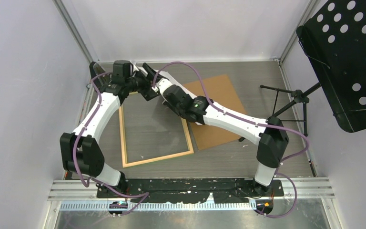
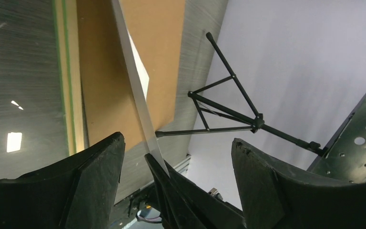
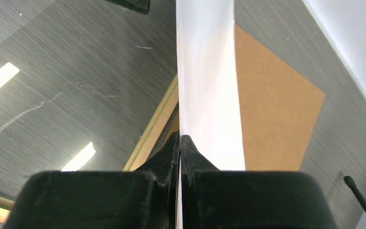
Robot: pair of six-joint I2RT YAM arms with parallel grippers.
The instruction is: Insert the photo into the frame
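Note:
The photo (image 3: 207,86) hangs on edge above the table, and I see only its white back. My right gripper (image 3: 180,136) is shut on its near edge. In the left wrist view the photo (image 2: 136,90) is a thin pale strip running down into the right gripper's dark fingers (image 2: 186,200). My left gripper (image 2: 177,139) is open, one finger on either side of that strip and not touching it. The two grippers meet at the back left, left (image 1: 147,81) against right (image 1: 153,83), over the far end of the frame (image 1: 122,138). The frame lies flat, light wood up.
A brown hardboard sheet (image 1: 219,129) lies flat to the right of the frame, partly under my right arm. A black music stand (image 1: 348,62) with its tripod (image 1: 290,100) stands at the right wall. White walls close in the left, back and right.

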